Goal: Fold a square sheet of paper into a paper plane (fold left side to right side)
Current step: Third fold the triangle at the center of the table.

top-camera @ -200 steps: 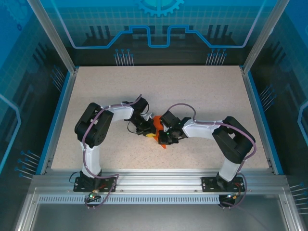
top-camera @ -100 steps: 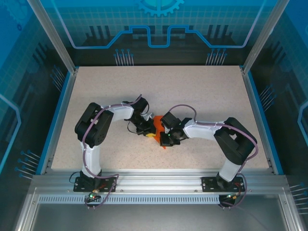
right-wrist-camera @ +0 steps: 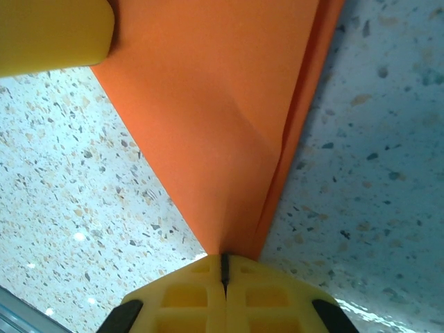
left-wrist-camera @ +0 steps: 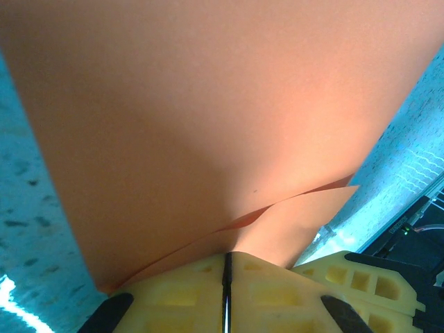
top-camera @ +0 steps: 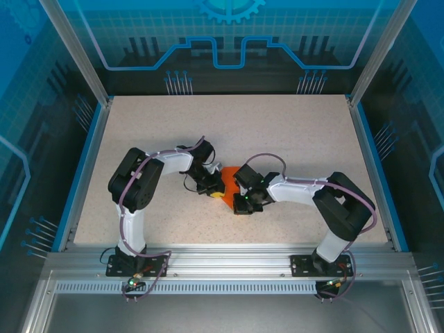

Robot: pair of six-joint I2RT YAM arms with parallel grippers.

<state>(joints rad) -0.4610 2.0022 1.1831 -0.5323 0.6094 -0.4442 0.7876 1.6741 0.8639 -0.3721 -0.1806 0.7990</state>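
Paper [left-wrist-camera: 208, 104] between left gripper [left-wrist-camera: 225, 277], right gripper [right-wrist-camera: 224, 267]

The left arm [top-camera: 166, 164] and right arm [top-camera: 295, 189] have white links, black joint housings and mauve cables [top-camera: 119, 215]; the left pincer [left-wrist-camera: 225, 274] and right pincer [right-wrist-camera: 224, 267] are yellow and ribbed.

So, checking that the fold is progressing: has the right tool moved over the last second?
Yes, slightly. The right tool has edged toward the near rail, and now covers the near tip of the orange paper.
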